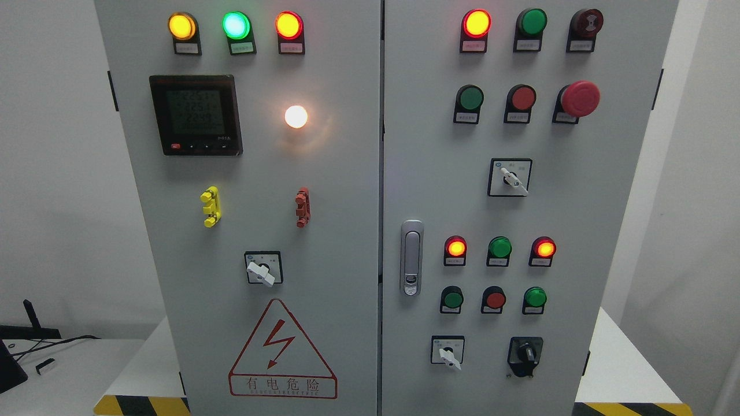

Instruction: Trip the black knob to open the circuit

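1. Head view: black knob (pixel 525 353) sits at the lower right of the right cabinet door (pixel 601 242), beside a white selector switch (pixel 448 353).
2. Neither hand is visible; finger state cannot be told.
3. Recommended: approach squarely, pinch the pointer, rotate deliberately.

On the grey cabinet's left door (pixel 324 231) sit a digital meter (pixel 195 114), a glowing white lamp (pixel 296 117), yellow (pixel 211 206) and red terminal blocks (pixel 302 207) and a red warning triangle (pixel 282 352), while the right door carries a red mushroom button (pixel 580 99) and a silver latch (pixel 411 257).
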### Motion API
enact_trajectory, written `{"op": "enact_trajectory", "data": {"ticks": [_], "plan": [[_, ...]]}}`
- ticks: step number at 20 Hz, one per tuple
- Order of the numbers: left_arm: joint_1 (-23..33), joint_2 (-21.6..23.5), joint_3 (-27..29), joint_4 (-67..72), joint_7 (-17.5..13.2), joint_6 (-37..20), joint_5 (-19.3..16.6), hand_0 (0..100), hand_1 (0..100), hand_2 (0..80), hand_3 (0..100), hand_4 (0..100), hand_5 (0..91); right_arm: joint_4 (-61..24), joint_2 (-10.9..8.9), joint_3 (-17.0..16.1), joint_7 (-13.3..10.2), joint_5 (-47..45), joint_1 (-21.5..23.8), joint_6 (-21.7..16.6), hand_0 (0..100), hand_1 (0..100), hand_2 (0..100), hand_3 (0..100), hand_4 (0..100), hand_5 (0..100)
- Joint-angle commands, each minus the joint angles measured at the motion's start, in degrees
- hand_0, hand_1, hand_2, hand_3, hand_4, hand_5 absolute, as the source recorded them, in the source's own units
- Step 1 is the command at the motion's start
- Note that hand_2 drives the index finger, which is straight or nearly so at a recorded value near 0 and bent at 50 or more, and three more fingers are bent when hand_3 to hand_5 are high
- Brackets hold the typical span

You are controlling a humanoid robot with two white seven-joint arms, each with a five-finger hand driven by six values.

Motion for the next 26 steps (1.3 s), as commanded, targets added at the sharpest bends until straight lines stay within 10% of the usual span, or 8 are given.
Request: {"op": "enact_trajectory", "data": {"ticks": [1,12,26], "plan": [[0.0,0.0,0.0,0.0,0.0,0.0,-1.8,12,39,0.0,0,0,0.0,0.0,0.04,0.0,0.0,0.0,0.0,0.0,29,49,20,25,16,13],[0.0,0.0,0.0,0.0,0.0,0.0,-1.8,12,39,0.0,0,0,0.0,-1.7,0.04,0.0,0.1,0.0,0.5,-0.4,29,49,20,25,16,13],[0.0,0.0,0.0,0.0,0.0,0.0,-1.8,12,39,0.0,0,0,0.0,-43.1,-4.17,-4.4,8.6,-1.1,19.0,1.3,29,51,23,33,25,23]]}}
